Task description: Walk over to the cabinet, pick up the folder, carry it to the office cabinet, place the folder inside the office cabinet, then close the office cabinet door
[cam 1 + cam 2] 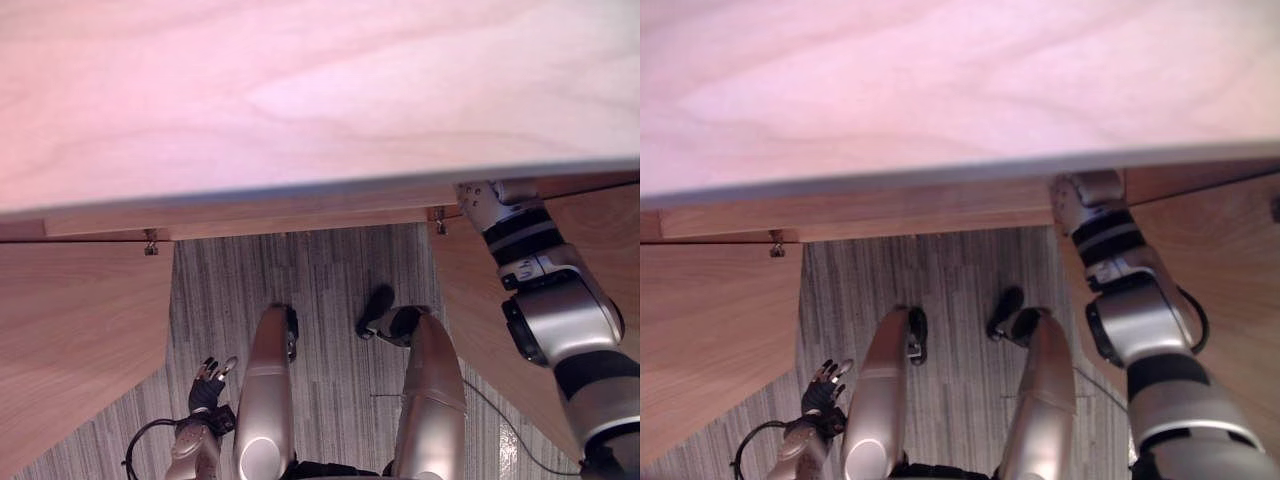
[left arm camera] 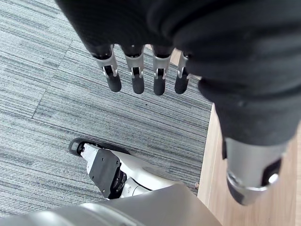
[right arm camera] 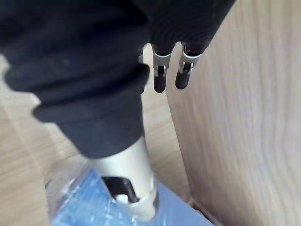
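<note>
Grey striped carpet (image 1: 320, 290) lies below a pale wooden cabinet (image 1: 300, 90) that stands with both doors swung open.
The right hand (image 3: 94, 61) is in under the cabinet top, beside the right door (image 1: 480, 290). Its fingers (image 3: 160, 80) are straight along a wood panel and grip nothing. Its thumb stretches over the blue folder (image 3: 84, 207), which lies on wood inside the cabinet; whether they touch cannot be told. The left hand (image 1: 207, 388) hangs over the carpet near the left door (image 1: 80, 340), fingers relaxed and empty.

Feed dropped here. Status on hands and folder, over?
Left hand open, hanging over carpet. Right hand open inside office cabinet. Blue folder by its thumb. Left door, right door open.
</note>
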Controlling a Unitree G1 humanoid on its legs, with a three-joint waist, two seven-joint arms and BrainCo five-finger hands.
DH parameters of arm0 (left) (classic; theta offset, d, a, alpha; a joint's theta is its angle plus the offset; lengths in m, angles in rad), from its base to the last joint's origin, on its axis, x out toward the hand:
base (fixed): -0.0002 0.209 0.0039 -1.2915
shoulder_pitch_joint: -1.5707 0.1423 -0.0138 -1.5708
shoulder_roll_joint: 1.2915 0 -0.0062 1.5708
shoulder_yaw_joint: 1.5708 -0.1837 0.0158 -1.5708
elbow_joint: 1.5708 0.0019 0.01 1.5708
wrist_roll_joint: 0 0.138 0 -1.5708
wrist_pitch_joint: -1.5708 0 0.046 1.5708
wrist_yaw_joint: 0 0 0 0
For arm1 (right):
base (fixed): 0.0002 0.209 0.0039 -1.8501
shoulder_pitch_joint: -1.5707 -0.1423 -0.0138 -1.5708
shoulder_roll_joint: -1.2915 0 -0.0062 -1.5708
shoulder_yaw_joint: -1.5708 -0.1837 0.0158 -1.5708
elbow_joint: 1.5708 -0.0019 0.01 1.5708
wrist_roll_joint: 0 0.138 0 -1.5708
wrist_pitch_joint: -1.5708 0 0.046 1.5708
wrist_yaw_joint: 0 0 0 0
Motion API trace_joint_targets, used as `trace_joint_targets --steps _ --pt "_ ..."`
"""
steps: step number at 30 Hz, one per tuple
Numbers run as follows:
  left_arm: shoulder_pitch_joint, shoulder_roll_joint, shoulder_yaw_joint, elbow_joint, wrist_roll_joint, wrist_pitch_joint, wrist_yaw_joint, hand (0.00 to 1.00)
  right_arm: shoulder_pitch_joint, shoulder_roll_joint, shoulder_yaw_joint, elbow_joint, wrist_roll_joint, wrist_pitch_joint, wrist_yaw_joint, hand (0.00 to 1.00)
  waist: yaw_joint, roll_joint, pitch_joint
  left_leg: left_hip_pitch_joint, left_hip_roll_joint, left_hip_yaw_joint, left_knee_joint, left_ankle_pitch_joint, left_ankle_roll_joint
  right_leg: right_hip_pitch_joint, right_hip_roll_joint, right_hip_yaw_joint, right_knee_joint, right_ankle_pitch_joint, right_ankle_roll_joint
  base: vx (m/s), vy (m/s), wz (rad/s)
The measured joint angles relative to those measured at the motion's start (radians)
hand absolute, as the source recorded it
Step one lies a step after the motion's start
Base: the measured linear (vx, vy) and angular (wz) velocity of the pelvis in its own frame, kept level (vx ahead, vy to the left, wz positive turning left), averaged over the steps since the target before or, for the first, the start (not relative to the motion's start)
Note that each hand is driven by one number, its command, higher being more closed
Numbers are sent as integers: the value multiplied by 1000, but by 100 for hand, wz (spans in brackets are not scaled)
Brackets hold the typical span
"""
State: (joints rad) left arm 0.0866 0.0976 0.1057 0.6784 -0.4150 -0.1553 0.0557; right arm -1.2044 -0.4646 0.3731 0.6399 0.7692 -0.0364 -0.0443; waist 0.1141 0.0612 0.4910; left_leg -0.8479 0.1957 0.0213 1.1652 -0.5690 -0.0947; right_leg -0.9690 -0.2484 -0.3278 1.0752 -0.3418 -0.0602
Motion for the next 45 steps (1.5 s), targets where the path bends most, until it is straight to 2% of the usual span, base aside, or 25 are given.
trace_joint_targets --steps 1,4,7,11,18,27,32,35,39,43,45 --pt "-2 0 0 3 0 2 4 0 5 22 7 3 -28 14 0 0 -3 0 0 25 1 0 -2 0 0 21 0 0 2 0 0 -31 -4 0" --pt "-2 -1 0 29 5 8 3 0 72 41 16 -19 -146 18 18 0 -7 0 -2 114 1 10 -24 0 0 106 0 -1 -11 0 0 -21 -2 1" --pt "-1 1 -1 62 18 11 0 0 163 47 23 -65 -213 24 38 0 -14 -1 -6 197 0 24 -58 0 1 189 1 -2 -46 0 0 -7 11 0" --pt "18 25 -6 109 58 16 -9 0 315 75 21 -106 -285 26 54 0 -22 -34 -45 290 -2 43 -110 8 8 272 2 -5 -86 3 6 5 12 0" --pt "20 35 -10 158 79 20 -22 0 365 91 -25 -106 -319 14 64 0 -24 -40 -89 379 -16 56 -183 27 7 347 -3 -7 -128 8 14 53 21 2" --pt "30 32 -7 161 101 20 -28 0 442 140 -78 -103 -356 10 61 0 -25 -41 -106 399 -16 59 -187 28 7 366 -4 -7 -128 6 16 10 26 0" --pt "34 35 -15 218 131 32 -28 0 582 226 -53 -11 -459 19 81 0 -31 -42 -148 472 -35 58 -221 34 12 440 -19 -16 -145 2 25 0 42 9" --pt "36 44 -40 264 141 42 -30 0 677 268 -19 121 -516 45 107 0 -37 -48 -190 512 -51 49 -260 47 20 489 -29 -28 -174 4 34 -10 54 17" --pt "36 45 -51 300 144 53 -38 0 736 298 -19 249 -557 58 120 0 -37 -50 -214 572 -68 53 -331 77 26 544 -30 -29 -231 26 49 -6 64 5" --pt "36 46 -58 318 162 59 -38 0 744 304 -28 262 -559 60 114 0 -40 -50 -237 620 -77 68 -416 117 28 583 -20 -32 -305 61 55 19 58 -3" --pt "34 47 -58 332 169 60 -38 0 754 314 -29 241 -583 56 86 0 -41 -52 -251 653 -76 77 -469 141 28 610 -4 -32 -359 89 57 30 43 -11"
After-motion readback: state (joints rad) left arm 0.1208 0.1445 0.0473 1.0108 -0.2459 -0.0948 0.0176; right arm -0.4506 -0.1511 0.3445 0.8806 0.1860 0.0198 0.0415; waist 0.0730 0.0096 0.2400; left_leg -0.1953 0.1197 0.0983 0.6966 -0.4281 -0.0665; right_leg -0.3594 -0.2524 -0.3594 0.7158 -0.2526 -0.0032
